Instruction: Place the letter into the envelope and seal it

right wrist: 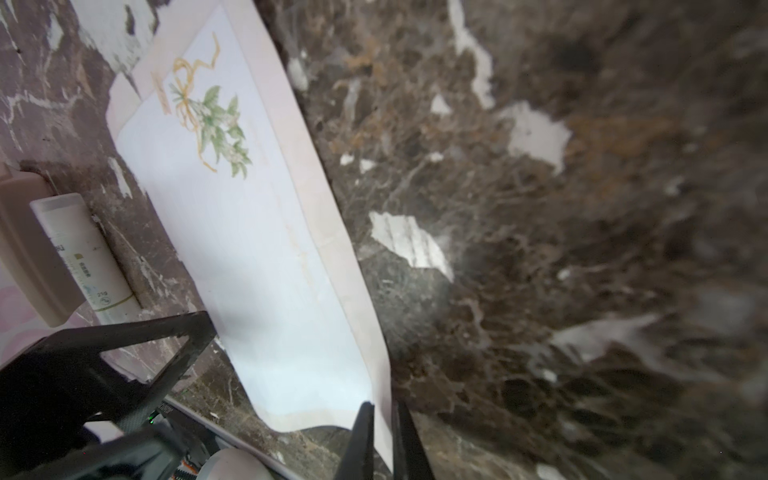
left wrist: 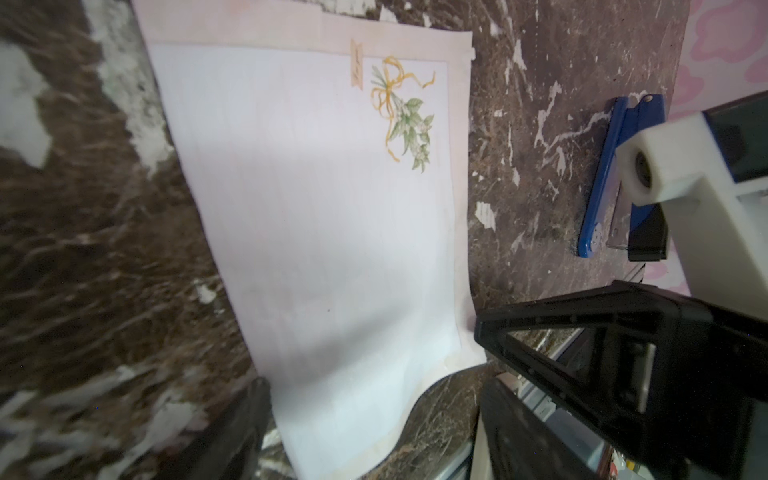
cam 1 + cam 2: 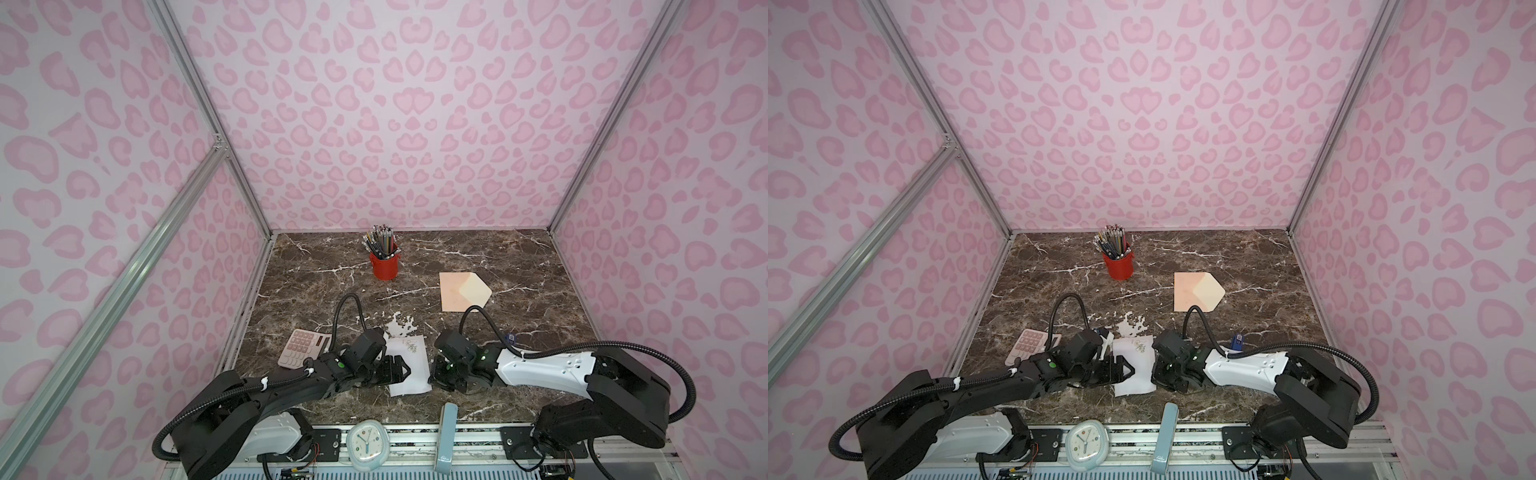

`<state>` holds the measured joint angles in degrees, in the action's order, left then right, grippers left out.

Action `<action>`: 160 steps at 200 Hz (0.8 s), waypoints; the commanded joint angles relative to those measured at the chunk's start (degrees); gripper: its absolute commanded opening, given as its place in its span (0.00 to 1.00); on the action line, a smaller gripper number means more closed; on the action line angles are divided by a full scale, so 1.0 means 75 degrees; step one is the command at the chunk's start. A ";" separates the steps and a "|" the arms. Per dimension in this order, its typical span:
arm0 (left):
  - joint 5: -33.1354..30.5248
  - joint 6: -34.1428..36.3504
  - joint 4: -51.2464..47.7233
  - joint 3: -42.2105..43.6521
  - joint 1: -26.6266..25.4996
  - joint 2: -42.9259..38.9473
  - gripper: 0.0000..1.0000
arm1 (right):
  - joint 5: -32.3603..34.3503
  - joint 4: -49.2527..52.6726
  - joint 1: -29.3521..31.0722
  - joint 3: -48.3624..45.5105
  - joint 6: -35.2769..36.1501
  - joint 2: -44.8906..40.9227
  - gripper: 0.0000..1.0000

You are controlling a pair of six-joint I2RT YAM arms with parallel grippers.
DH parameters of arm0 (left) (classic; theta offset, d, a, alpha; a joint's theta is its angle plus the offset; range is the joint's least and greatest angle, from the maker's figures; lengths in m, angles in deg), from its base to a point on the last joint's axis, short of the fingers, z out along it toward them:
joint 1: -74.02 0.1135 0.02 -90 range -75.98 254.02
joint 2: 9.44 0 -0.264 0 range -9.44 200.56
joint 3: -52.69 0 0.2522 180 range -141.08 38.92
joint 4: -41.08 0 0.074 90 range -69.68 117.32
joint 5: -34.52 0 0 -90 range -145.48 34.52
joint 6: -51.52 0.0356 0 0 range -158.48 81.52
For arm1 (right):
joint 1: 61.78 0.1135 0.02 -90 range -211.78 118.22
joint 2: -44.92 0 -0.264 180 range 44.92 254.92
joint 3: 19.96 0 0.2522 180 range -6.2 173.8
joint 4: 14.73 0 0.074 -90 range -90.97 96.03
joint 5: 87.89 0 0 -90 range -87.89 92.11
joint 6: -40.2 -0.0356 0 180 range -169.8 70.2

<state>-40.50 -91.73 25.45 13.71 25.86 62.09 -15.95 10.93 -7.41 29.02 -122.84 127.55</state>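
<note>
Right pincer (image 1: pixel 383 405) clamps 3 o'clock edge of thin white plant-printed paper letter (image 3: pixel 415 357), likely for lifting; left pincer (image 2: pixel 368 355) spread wide, empty.

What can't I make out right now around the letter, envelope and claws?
Letter: left part, both top views, under the left claw.
Right claw fingertips: top views, under its own wrist.
Envelope: opening too small to judge; near edge crossed by the right arm's cable.
Glue stick: one end, right wrist view, behind the left claw's finger.
</note>
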 commanded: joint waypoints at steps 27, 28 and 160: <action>-0.0227 0.0069 -0.0923 0.0054 -0.0005 0.0014 0.83 | 0.0146 0.0076 -0.0013 -0.0073 0.0092 0.0113 0.07; -0.0228 0.0069 -0.0923 0.0050 -0.0003 0.0014 0.83 | 0.0147 0.0077 -0.0010 -0.0076 0.0093 0.0114 0.07; -0.0816 0.0355 -0.1866 -0.0418 0.0000 -0.1090 0.89 | 0.0533 0.1591 -0.0086 0.1012 0.1350 -0.0618 0.00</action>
<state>-43.58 -90.68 15.90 12.31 25.86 56.89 -14.07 16.99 -7.65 34.07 -118.84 122.96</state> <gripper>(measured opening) 0.884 0.048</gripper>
